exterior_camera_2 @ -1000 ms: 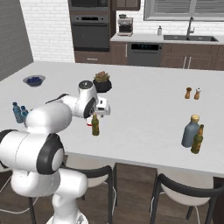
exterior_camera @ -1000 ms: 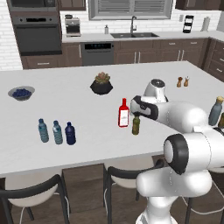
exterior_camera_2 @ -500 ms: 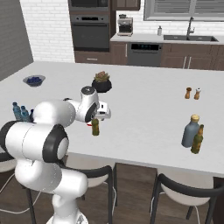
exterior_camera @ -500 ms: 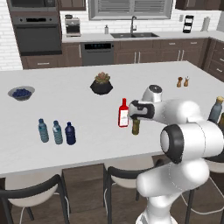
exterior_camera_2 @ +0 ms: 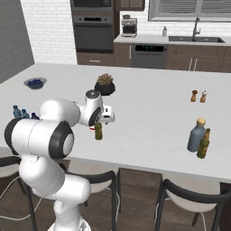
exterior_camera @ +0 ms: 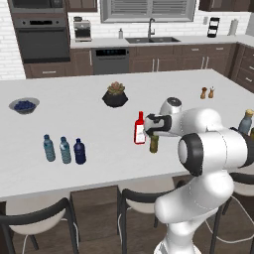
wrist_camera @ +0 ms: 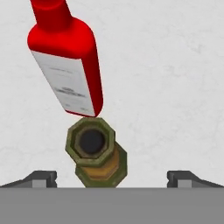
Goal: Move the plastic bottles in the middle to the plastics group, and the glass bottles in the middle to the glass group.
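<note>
So I've got the gripper (wrist_camera: 112, 177) parked right above the brown bottle (exterior_camera: 154, 144), jaws spread wide with nothing in them; in the hand view I'm looking straight down the neck, so its long axis runs up toward the camera, and the mouth sits between the 2 fingertips (wrist_camera: 41, 178); looks to me like a straight drop and squeeze would do it. It's standing mid-counter (exterior_camera: 99, 163), just beside the red bottle (exterior_camera: 140, 130), which worries me a bit for finger clearance. Brown one is slim, faceted, dark glass with a yellowish neck; red one is flat-sided, glossy, white label. The glass group (exterior_camera_2: 199, 138) is well apart on my right; the navy bottle (exterior_camera: 79, 152) already stands beside the 2 water bottles (exterior_camera: 57, 149).
</note>
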